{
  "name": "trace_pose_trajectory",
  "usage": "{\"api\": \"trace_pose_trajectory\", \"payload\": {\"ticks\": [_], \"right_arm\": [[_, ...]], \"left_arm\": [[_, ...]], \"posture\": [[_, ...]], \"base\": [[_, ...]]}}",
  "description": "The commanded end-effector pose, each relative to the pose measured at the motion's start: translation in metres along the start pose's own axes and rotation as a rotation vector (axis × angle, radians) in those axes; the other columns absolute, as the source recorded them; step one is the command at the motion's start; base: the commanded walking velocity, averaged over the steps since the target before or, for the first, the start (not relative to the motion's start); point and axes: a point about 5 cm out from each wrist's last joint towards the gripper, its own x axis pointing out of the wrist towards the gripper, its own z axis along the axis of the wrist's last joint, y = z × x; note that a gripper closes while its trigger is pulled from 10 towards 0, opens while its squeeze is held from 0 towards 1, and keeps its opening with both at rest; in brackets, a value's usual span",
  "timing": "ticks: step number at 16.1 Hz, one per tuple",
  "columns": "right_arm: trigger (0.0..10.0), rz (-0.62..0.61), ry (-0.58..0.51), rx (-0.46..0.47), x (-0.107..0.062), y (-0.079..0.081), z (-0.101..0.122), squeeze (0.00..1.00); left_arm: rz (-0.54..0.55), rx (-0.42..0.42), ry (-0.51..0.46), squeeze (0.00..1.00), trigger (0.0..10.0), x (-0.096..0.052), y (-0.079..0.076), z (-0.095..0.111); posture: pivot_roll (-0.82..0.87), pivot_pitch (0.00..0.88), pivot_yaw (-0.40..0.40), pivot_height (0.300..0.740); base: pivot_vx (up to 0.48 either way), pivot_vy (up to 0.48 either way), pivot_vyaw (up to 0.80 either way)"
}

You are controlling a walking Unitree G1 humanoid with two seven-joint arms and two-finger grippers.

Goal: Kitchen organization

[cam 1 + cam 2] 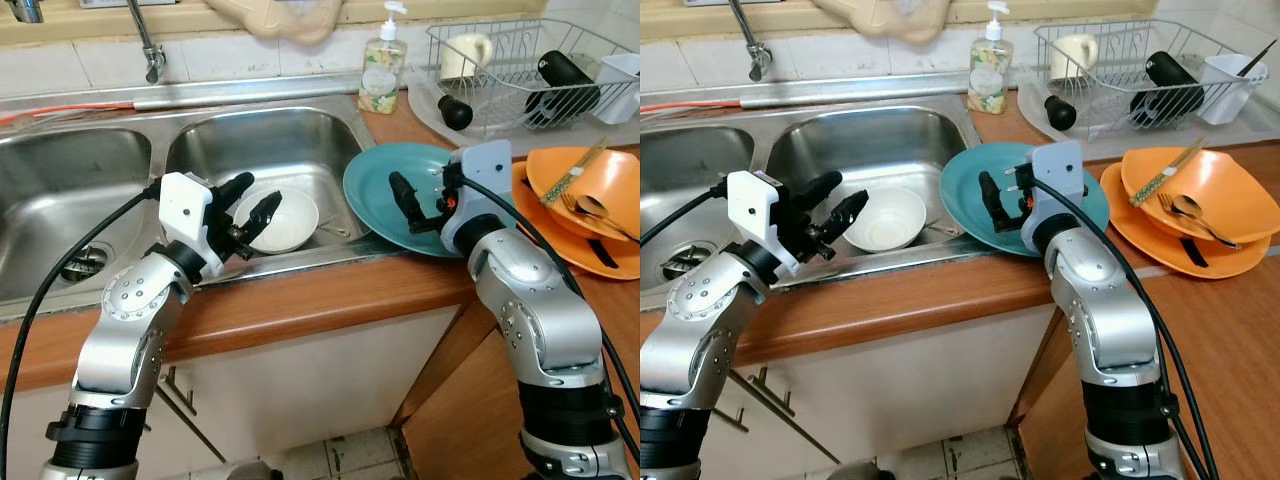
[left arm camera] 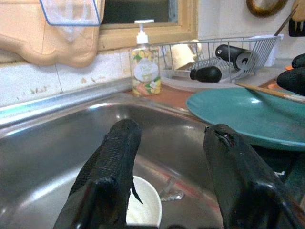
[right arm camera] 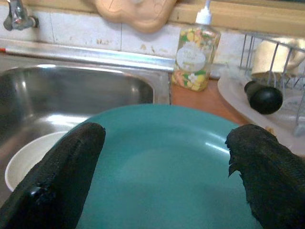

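While the round teal plate (image 1: 400,190) lies tilted, its left rim jutting over the right basin of the stainless steel double sink (image 1: 300,135) and its right part on the wooden countertop (image 1: 330,290), the right gripper (image 1: 420,205) hangs over its face with both black fingers spread wide, gripping nothing; whether a fingertip touches the glaze is hard to tell. Its silver arm rises from below, elbow bent, wrist angled toward the sink. Down in the same basin sits a small white bowl (image 1: 285,222), upright. The left gripper (image 1: 250,200) hovers high above that bowl, its two fingers parted and empty, the forearm reaching up over the counter edge. Right of the teal plate, orange plates (image 1: 590,215) are stacked with a fork, a spoon and chopsticks resting on them. Behind stand a clear soap pump bottle (image 1: 381,65) with a floral label and a white wire dish rack (image 1: 520,70) holding a mug and a black bottle.
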Motion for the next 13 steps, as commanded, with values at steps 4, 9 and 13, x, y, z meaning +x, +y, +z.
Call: {"api": "trace_pose_trajectory", "payload": {"ticks": [4, 9, 13], "right_arm": [[10.0, -0.114, 0.066, -0.018, 0.006, -0.01, 0.003, 0.0], [10.0, -0.24, 0.239, 0.046, 0.008, -0.028, -0.005, 0.0], [10.0, -0.261, 0.329, 0.042, 0.012, -0.031, -0.015, 0.0]], "left_arm": [[-0.087, -0.031, 0.01, 1.0, 10.0, -0.003, -0.004, 0.005], [-0.138, 0.003, 0.048, 0.09, 10.0, -0.004, -0.01, 0.003], [-0.256, 0.003, 0.097, 0.0, 10.0, -0.008, -0.024, 0.0]], "posture": [[-0.01, 0.0, 0.032, 0.74], [-0.01, 0.0, 0.028, 0.74], [-0.01, 0.0, 0.027, 0.74]], "base": [[0.0, 0.0, 0.0], [0.0, 0.0, 0.0], [0.0, 0.0, 0.0]]}}
